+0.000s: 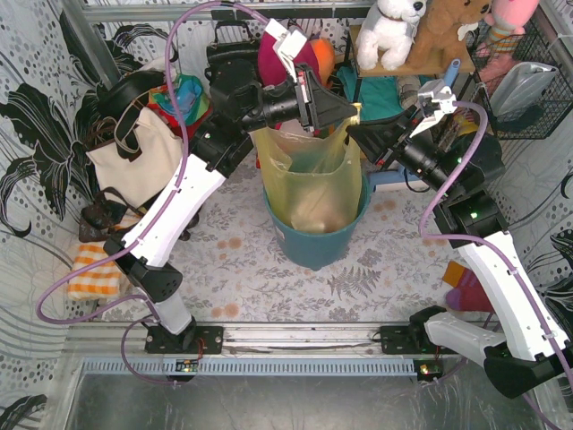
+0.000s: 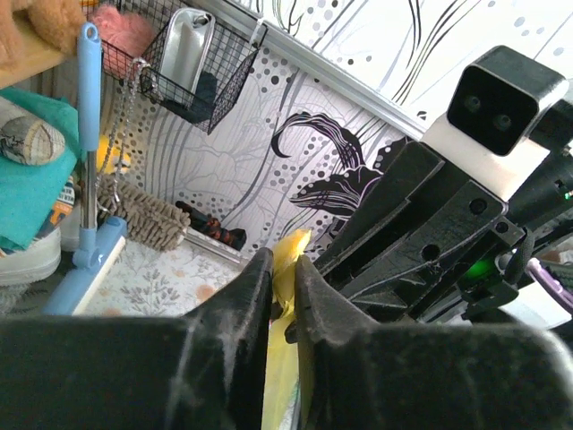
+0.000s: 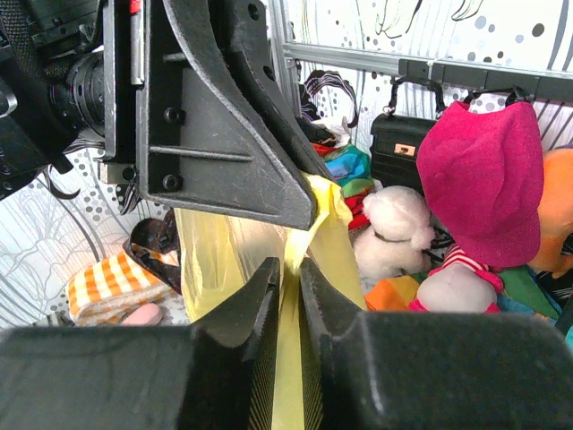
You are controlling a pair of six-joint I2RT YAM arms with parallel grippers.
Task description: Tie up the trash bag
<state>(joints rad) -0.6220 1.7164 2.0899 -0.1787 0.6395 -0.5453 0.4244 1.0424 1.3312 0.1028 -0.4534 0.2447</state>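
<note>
Trash bag [image 1: 309,170] upright inside teal bin [image 1: 313,246] at middle of table [image 1: 233,269], pale crumpled contents visible through yellow-green film, one top corner raised and taut toward right rear, cream tote bag [image 1: 134,161] well apart at left rear. Left gripper [image 2: 283,262] pressed nearly together with a thin fold of that yellow film pinched between its fingers [image 2: 242,305], right gripper [image 3: 288,269] likewise clamped on a narrow yellow strip just below left one's tips. Both tools tip to tip above bin's right rim, possibly touching, though hard to tell from overhead
</note>
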